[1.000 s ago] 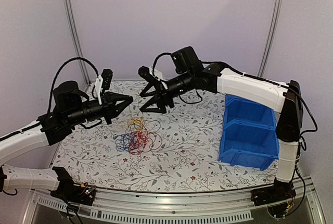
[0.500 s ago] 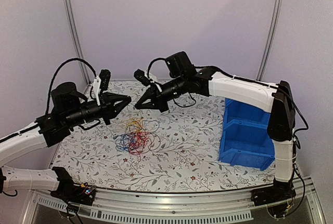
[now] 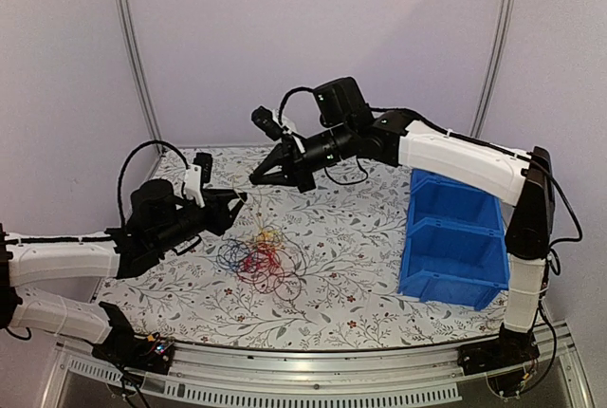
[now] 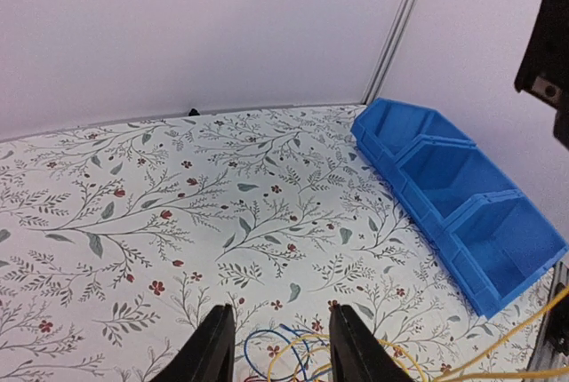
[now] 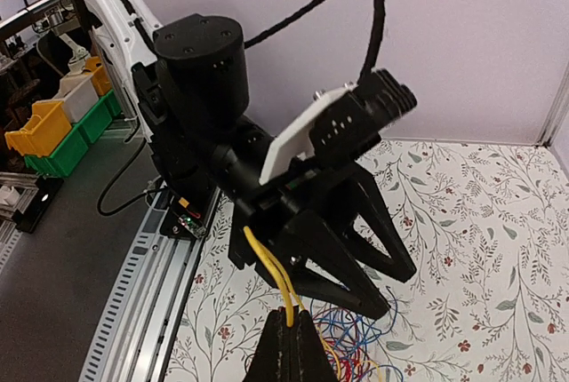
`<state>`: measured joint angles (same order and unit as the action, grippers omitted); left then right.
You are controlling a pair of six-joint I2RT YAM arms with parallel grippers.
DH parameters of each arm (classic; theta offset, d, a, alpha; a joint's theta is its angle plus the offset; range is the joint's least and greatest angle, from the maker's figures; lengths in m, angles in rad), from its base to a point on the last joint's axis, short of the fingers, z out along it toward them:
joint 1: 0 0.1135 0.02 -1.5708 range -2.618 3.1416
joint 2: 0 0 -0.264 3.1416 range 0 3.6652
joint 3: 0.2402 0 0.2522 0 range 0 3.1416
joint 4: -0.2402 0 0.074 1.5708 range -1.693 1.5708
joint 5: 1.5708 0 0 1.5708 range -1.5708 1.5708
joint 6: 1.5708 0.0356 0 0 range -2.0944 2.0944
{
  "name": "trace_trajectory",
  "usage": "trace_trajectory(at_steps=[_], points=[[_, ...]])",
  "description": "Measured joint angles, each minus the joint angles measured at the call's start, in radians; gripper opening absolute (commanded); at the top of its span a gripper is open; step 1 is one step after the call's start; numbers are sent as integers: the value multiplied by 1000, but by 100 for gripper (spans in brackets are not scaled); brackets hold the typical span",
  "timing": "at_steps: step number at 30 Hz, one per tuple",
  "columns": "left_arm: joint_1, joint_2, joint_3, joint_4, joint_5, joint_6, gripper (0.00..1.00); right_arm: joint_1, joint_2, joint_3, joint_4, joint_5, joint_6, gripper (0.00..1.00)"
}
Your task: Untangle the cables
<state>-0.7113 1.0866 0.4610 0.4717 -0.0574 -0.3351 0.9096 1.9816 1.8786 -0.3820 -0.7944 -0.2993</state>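
Seeing right pincer (image 5: pixel 286 327) clenched on one yellow strand (image 5: pixel 267 262), held up off the desk (image 3: pixel 351 275). Seeing left pincer (image 4: pixel 278 346) released, fingers (image 4: pixel 216 346) apart with nothing clamped between them, hanging well above the clump.

Puts the cables (image 3: pixel 262 258) below the right pincer and toward the near edge, lying on the desk left of centre, well apart from the blue bins (image 3: pixel 450 237). Makes the left arm the nearer one by far, with the pile just under and ahead of its tips in the wrist view.

Can't call a long axis on the pile itself (roughly round sprawl of loops). Leaves the yellow strand as the only usable line, apparently running from the pile up to the clenched tips.

Looks like mostly red loops, blue ones on the left side, some yellow on top. Reads as thin and floppy, overlapping loosely rather than knotted tight.

Judging the next move: pin the pile with the left, draw yellow up and away along that line. Risks dragging the whole clump along if loops snag.
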Motion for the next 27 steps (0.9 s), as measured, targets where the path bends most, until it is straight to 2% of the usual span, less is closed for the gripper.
trace_trajectory(at_steps=[5,15,17,21,24,27], points=[[-29,246,51,108,1,-33,36,0,-4,44,-11,16,-6,0],[-89,516,116,178,-43,-104,24,0,-6,237,-59,84,-58,0],[-89,534,116,166,-62,-113,21,0,-18,277,-66,101,-71,0],[-89,516,119,120,-115,-111,20,0,-57,292,-68,130,-92,0],[-89,442,120,48,-163,-103,28,-1,-90,246,-60,155,-105,0],[-89,303,119,-27,-222,-97,39,-2,-109,159,-50,174,-108,0]])
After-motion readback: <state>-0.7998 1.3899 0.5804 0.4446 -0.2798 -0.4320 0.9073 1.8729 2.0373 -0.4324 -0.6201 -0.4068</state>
